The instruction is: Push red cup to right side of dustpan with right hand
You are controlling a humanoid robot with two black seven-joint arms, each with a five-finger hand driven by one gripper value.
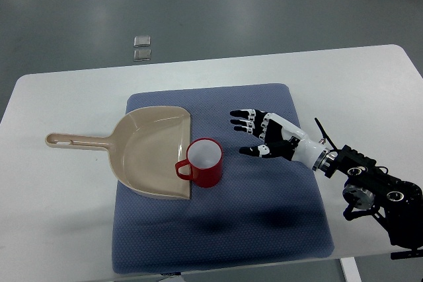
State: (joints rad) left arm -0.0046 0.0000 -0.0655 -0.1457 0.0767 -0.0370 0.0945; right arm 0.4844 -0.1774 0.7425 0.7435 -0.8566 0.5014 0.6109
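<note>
Cup [205, 162], red, stands upright on the blue mat [264, 229], just beside the open mouth of the dustpan [149, 150], its handle turned toward the pan and seeming to touch or overlap the pan's front edge. So it is already at the pan's right edge, close in.

The right hand [261, 135] comes in from the right and lies to the cup's right, near but apart from it, a strip of bare mat between. Its fingers are spread and fairly straight, pointing left toward the pan, thumb lower and nearest the cup's rim; it holds nothing. The left arm is not seen.

What matters for the push: the cup lies left and slightly below the hand in the picture, so the hand is on the proper side to drive it leftward. My judgement is that the push is done, and the hand need only draw back
</note>
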